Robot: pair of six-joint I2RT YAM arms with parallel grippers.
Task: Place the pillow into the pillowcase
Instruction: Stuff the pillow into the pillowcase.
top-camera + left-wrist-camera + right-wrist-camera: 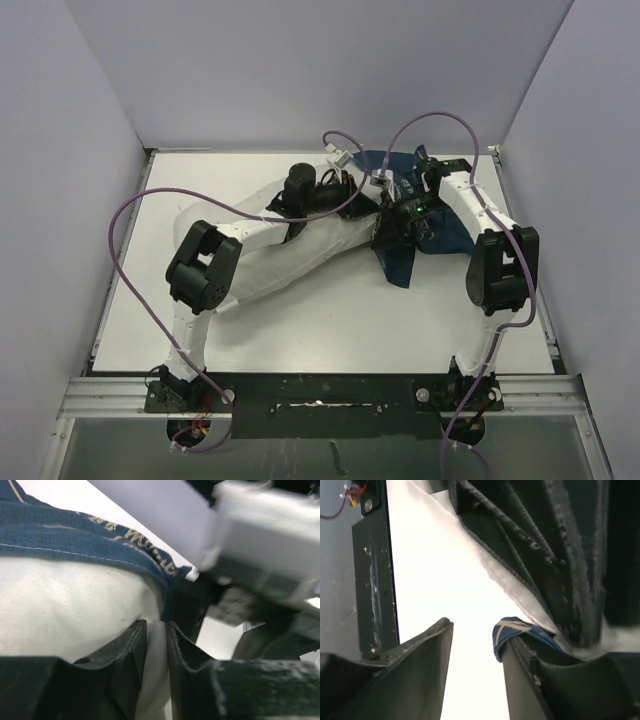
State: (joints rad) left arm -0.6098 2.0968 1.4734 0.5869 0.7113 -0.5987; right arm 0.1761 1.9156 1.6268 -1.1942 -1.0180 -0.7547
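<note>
Left wrist: pillowcase point(75, 532) hem over pillow point(65, 610)

Top view: soft, even light from overhead. Table point(330, 330) reads bright white w/o hot glare, only faint diffuse shadows on it under the arms. Sharp throughout.

Left wrist view: dimmer. Table sliver clipped to white; pillow point(65, 605) left of it is creamy & soft-focus. Grey housing above it is badly blurred. Left gripper point(157, 625) is dark & grainy.

Right wrist view: table blown out to flat white, no texture. Right gripper point(474, 627) against it is underexposed, near-black. Pillowcase point(512, 630) scrap is slightly soft.
</note>
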